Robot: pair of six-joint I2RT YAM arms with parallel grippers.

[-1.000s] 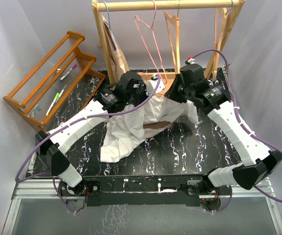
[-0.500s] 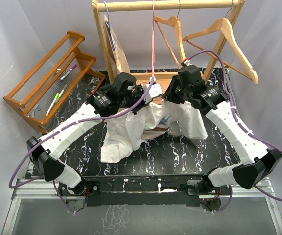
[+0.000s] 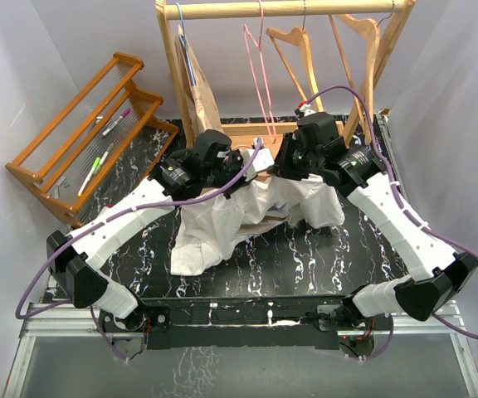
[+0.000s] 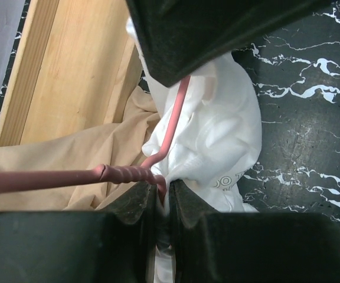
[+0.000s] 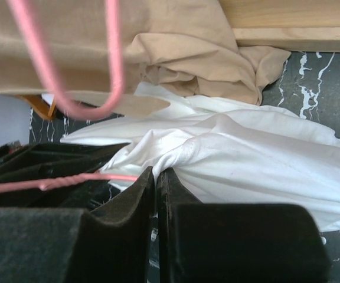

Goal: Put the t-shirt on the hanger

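Pinching pink hanger in left gripper fingers. Clamping white t-shirt fold between pressed-together right gripper fingers.

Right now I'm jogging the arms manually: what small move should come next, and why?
Probably move the right hand inward and open it, to regrip the t-shirt nearer the hanger. Its jaws are shut on a white fold beside the pink wire, the left hand is shut at the wire's twisted joint, and most fabric lies bunched below.

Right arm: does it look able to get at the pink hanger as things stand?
Probably not yet: its tool is shut on the t-shirt. The hanger wire lies just beside it, nothing between.
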